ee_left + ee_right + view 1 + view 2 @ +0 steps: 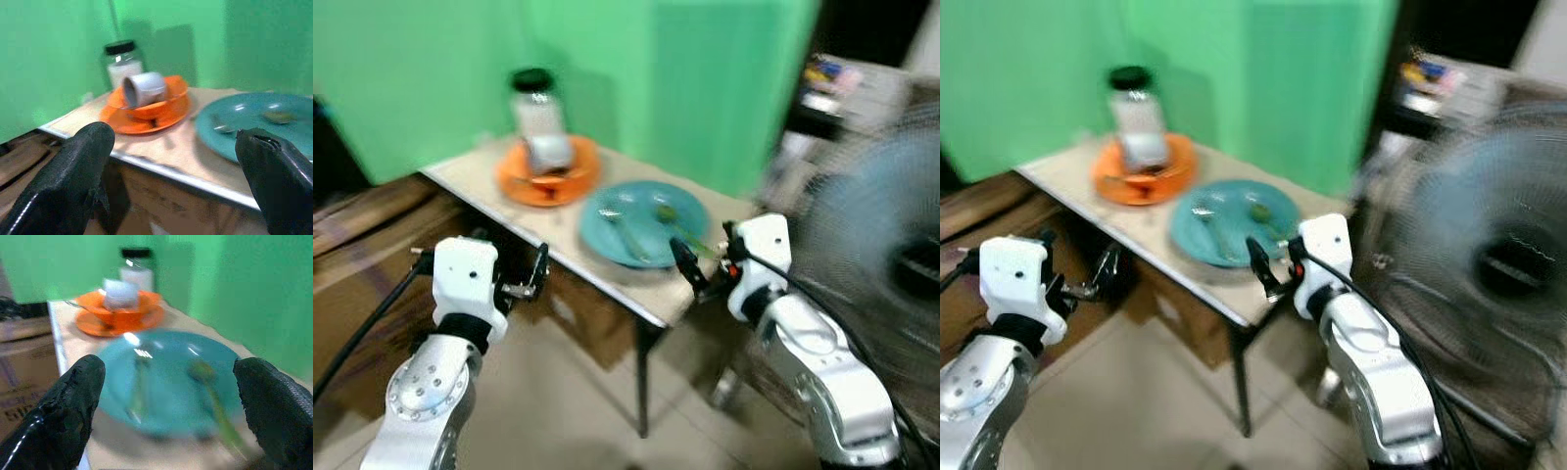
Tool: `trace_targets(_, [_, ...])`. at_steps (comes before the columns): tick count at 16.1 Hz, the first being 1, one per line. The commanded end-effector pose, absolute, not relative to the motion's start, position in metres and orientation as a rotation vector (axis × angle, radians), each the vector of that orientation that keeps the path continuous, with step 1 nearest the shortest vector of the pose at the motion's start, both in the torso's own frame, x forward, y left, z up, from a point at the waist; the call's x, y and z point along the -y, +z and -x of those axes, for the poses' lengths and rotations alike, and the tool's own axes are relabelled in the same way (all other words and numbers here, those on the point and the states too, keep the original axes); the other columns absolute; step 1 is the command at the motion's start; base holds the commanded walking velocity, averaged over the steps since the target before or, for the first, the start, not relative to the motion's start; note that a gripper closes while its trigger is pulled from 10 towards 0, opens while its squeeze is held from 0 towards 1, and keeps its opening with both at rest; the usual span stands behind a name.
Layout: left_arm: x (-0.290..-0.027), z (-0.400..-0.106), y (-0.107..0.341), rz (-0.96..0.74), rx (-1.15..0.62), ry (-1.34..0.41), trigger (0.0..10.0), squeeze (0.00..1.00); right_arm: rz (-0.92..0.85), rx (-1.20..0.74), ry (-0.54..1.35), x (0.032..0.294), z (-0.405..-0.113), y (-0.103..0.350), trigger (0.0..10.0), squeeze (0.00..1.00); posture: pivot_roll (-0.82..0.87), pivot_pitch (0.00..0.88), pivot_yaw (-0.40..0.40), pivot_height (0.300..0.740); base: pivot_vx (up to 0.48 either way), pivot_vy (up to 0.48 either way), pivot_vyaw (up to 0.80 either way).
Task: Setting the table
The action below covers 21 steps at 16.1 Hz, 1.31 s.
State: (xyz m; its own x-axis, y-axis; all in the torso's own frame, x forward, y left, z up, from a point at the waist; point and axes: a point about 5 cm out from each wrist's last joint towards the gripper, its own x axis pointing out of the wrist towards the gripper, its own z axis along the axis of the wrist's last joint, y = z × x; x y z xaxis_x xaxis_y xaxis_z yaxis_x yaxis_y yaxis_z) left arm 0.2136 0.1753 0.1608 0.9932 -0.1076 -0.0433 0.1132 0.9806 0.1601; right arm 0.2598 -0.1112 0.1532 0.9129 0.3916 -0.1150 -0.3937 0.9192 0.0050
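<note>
A round teal plate [646, 223] lies on the small pale desk [563, 257] near its front corner, carrying a metal fork [139, 382] and a green-handled spoon [210, 391], with a stacked orange plate and bowl [548, 174] holding a tipped grey cup [144, 89] just behind it. The right gripper [690, 269] hovers at the plate's near rim and the left gripper [533, 279] hangs in front of the desk edge, both with fingers spread wide and empty. The thin cutlery looks light, stiff and slippery, best pinched mid-handle, while the plate seems breakable and should be taken by its rim.
</note>
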Motion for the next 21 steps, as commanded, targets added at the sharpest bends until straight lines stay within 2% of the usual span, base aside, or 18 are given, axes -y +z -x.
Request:
trace_targets(1, [-0.179,-0.212,0.159,-0.172,-0.055,-0.121,10.0,0.00,0.020,-0.091,0.420,0.105,-0.262,0.158,10.0,0.13,0.10,0.000,0.018,0.740,0.405,0.000,0.00])
trace_targets(2, [-0.179,-0.210,0.158,-0.177,-0.063,-0.133,10.0,0.00,0.017,-0.086,0.418,0.103,-0.263,0.159,10.0,0.09,0.11,0.000,0.017,0.740,0.409,0.000,0.00])
trace_targets(5, [-0.178,-0.209,0.157,-0.181,-0.072,-0.142,10.0,0.00,0.014,-0.106,0.432,0.097,-0.265,0.160,10.0,0.09,0.11,0.000,0.013,0.740,0.405,0.000,0.00])
trace_targets(6, [-0.177,-0.208,0.156,-0.183,-0.076,-0.155,10.0,0.00,0.022,-0.117,0.439,0.096,-0.266,0.160,10.0,0.00,0.11,0.000,0.009,0.740,0.394,0.000,0.00])
trace_targets(8, [-0.175,-0.207,0.156,-0.184,-0.084,-0.172,10.0,0.00,0.030,-0.127,0.431,0.096,-0.267,0.160,10.0,0.00,0.11,0.000,0.008,0.740,0.368,0.000,0.00])
trace_targets(11, [-0.171,-0.204,0.153,-0.187,-0.106,-0.236,10.0,0.00,0.072,-0.214,0.419,0.094,-0.273,0.162,10.0,0.00,0.11,0.000,0.008,0.740,0.000,0.000,0.00])
trace_targets(13, [-0.167,-0.201,0.150,-0.204,-0.139,-0.314,10.0,0.00,0.145,-0.286,0.430,0.093,-0.275,0.162,10.0,0.00,0.11,0.000,0.005,0.740,0.000,0.000,0.00])
trace_targets(14, [-0.165,-0.193,0.144,-0.229,-0.218,-0.438,10.0,0.00,0.167,-0.377,0.422,0.088,-0.279,0.158,10.0,0.00,0.11,0.000,0.005,0.740,0.000,0.000,0.00])
trace_targets(18, [-0.163,-0.186,0.139,-0.253,-0.292,-0.572,10.0,0.00,0.090,-0.538,0.352,0.087,-0.292,0.150,10.0,0.00,0.11,0.000,-0.001,0.740,0.000,0.000,0.00])
trace_targets(21, [-0.160,-0.183,0.135,-0.262,-0.328,-0.642,10.0,0.00,0.112,-0.623,0.337,0.085,-0.300,0.143,10.0,0.00,0.10,0.000,-0.003,0.740,0.000,0.000,0.00])
